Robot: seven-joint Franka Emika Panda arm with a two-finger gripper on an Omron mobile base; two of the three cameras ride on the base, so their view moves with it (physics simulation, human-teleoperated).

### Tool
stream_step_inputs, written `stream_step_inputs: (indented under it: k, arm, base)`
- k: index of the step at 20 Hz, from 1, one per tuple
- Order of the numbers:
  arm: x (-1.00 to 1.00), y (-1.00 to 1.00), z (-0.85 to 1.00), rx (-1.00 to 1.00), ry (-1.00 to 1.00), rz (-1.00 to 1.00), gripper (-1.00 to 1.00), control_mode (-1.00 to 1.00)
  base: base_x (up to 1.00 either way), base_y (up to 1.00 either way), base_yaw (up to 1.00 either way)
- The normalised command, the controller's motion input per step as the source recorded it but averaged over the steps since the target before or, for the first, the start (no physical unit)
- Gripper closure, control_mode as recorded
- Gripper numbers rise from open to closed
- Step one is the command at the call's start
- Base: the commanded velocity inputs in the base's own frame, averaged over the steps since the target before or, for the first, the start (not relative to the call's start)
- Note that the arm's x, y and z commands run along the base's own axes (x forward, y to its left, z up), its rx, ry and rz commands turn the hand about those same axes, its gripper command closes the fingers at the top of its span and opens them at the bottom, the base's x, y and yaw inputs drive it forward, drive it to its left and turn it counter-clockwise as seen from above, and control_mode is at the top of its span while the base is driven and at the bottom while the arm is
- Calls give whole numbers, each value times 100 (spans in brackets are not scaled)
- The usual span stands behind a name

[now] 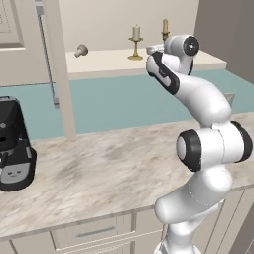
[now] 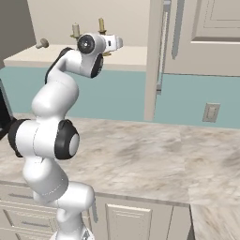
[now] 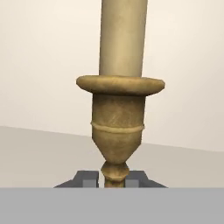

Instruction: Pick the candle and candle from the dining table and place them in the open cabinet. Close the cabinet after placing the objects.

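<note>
- Hand view had the tan candle (image 3: 122,37) in its brass holder (image 3: 118,127) dead ahead, the holder's thin stem rising between the two dark fingertips (image 3: 87,178) of the gripper (image 3: 114,179).
- The pads sat just beside the stem on either side, drawn nearly together; whether they pinched it or had let go I could not tell.
- Left base view put that candle (image 1: 165,26) on the pale shelf (image 1: 109,59) of the open cabinet, at the arm's hand, with the white candle (image 1: 135,32) standing upright near it on the same shelf and a small knob-like thing (image 1: 81,50) well apart, further along.
- Judged as a handful: light, rigid, top-heavy on a narrow foot, and the metal stem likely slick.
- The slim stem below the cup looked the sound place to grip; wax would mar or snap.
- A sideways nudge on withdrawing could tip it, so a straight pull back seemed wise.
</note>
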Motion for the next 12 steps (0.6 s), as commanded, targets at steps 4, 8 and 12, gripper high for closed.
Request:
stream_step_inputs:
  k: [4,8,12]
  arm:
    - [1,0,-4,1,-1,3,-100,-100]
    - [0,0,-4,0,-1,3,-100,-100]
    - [-1,0,-1,0,-1,2,-100,-100]
  base:
    - [0,0,0]
    - [0,0,0]
    - [0,0,0]
